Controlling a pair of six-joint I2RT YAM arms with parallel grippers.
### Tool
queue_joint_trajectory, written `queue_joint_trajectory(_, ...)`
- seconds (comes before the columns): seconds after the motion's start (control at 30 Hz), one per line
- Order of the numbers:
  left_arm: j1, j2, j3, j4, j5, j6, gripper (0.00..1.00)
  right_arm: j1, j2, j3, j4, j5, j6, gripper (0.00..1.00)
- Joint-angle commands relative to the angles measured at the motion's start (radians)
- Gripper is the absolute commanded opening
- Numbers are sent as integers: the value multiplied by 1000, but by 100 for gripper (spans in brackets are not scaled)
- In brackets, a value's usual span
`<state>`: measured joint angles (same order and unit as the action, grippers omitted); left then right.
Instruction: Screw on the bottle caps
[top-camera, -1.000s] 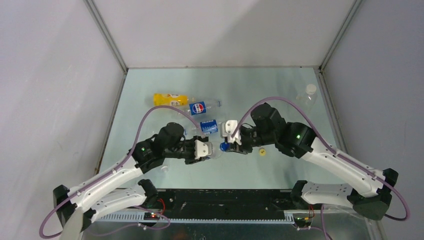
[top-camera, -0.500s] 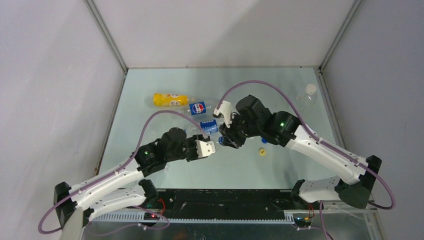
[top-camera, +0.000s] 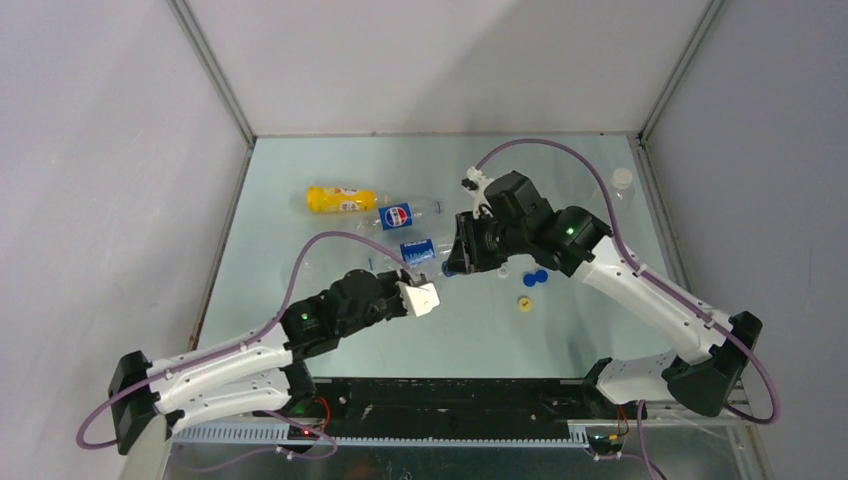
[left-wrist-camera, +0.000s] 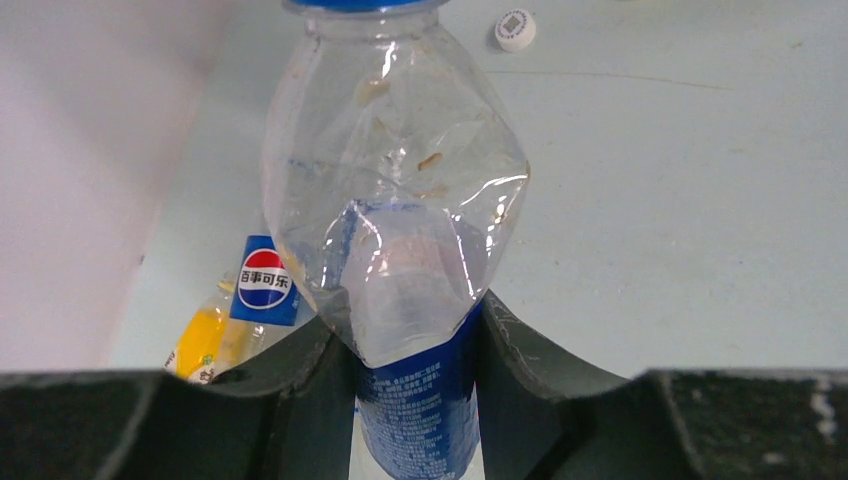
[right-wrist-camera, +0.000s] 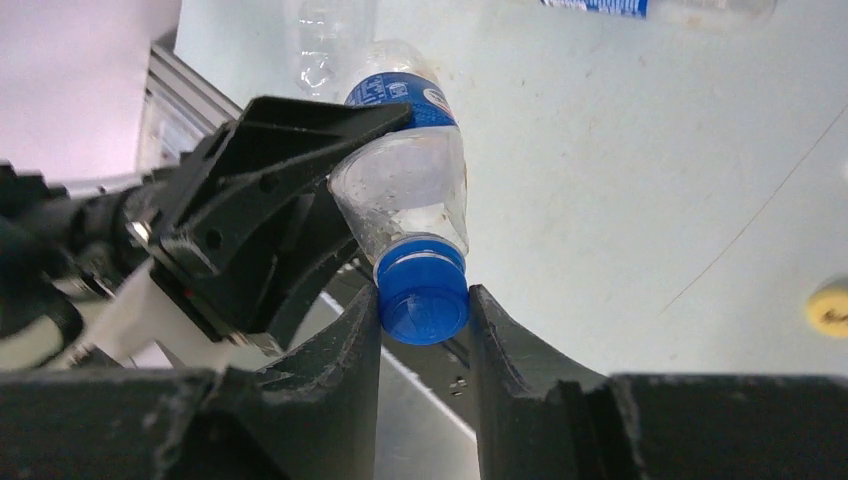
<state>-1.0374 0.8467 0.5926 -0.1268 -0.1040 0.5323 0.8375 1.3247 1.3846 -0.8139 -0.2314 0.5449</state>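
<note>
— Reading left to right, what's printed?
— The yellow bottle (top-camera: 338, 199): label too small to read, I think. Beside it lies a Pepsi bottle (left-wrist-camera: 265, 282), marked "百事可乐".
— And the grippers?
— The left gripper (left-wrist-camera: 405, 320) clamps a blue-labelled bottle (left-wrist-camera: 395, 180) over the table (top-camera: 560, 180); the right gripper (right-wrist-camera: 422, 298) pinches its blue cap (right-wrist-camera: 423, 285).

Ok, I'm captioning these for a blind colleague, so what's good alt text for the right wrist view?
The right hand pinches the blue cap of a clear, blue-labelled bottle that points toward the camera. The left hand grips the bottle's body from the left, with a pale green table behind and a yellow cap at the right edge.
</note>
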Motion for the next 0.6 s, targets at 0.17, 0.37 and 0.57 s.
queue_joint_trajectory(0.17,-142,18,9,527,-106,96,11,-3,56,-38,52,7,335,1)
queue_joint_trajectory(0.37,-152,19,-40,524,-157,76,12,-12,42,-39,89,6,365,5)
queue_joint_trajectory(0.57,-151,-9,-79,453,-197,-2,12,-13,2,-39,126,26,342,41)
